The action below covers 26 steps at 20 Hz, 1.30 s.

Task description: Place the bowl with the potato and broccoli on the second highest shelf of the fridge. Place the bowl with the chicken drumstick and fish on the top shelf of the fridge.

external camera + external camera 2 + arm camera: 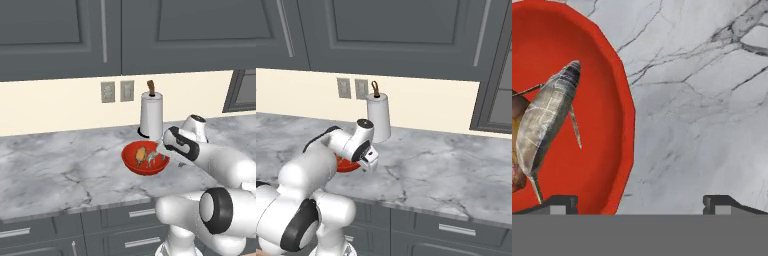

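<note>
From your left base view, the red bowl (145, 158) sits near the paper towel roll, drumstick (141, 153) and fish (151, 158) inside; no writing readable. Right base view: arm hides most of it. Hand view: tool (640, 202) spread wide, straddling the rim, bowl cut off.

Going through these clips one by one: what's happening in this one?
The arm is reaching over the marble counter to the red bowl that holds the chicken drumstick and the fish. The gripper is open and holds nothing, with the bowl's rim between its fingertips, so the grasp is not yet made. The bowl stands on the counter in front of a paper towel roll. The hand view shows the rim close up.
</note>
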Motion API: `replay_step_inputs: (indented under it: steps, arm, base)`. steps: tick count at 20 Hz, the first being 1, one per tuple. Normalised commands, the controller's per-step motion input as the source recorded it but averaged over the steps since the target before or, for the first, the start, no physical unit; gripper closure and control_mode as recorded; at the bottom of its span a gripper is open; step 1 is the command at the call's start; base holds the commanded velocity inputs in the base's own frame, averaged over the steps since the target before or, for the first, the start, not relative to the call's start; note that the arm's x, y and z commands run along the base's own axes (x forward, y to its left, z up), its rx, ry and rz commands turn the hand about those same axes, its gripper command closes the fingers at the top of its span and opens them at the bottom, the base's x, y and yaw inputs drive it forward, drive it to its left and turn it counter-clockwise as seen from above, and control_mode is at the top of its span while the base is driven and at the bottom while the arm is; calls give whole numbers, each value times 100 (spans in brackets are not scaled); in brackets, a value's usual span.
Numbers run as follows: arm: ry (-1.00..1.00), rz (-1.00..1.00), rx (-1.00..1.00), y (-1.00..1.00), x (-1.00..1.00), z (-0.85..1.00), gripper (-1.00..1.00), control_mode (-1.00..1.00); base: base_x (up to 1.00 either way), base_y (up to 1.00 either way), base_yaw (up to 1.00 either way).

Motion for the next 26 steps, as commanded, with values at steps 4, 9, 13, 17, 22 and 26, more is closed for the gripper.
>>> replay_step_inputs:
  steps: [4,9,13,17,22,26]
  arm:
    - [0,-1,0,6,33,-19,-100,-100]
    - [1,0,0,0,13,-77,-100,-100]
    - [0,0,1,8,23,-19,-100,-100]
    - [0,0,0,9,12,3,-100,-100]
    - [-1,0,0,4,0,15,-100,-100]
    - [-4,0,0,14,0,-30,-100,-100]
  base:
    - [0,0,0]
    - [0,0,0]
    - [0,0,0]
    - [0,0,0]
    - [0,0,0]
    - [0,0,0]
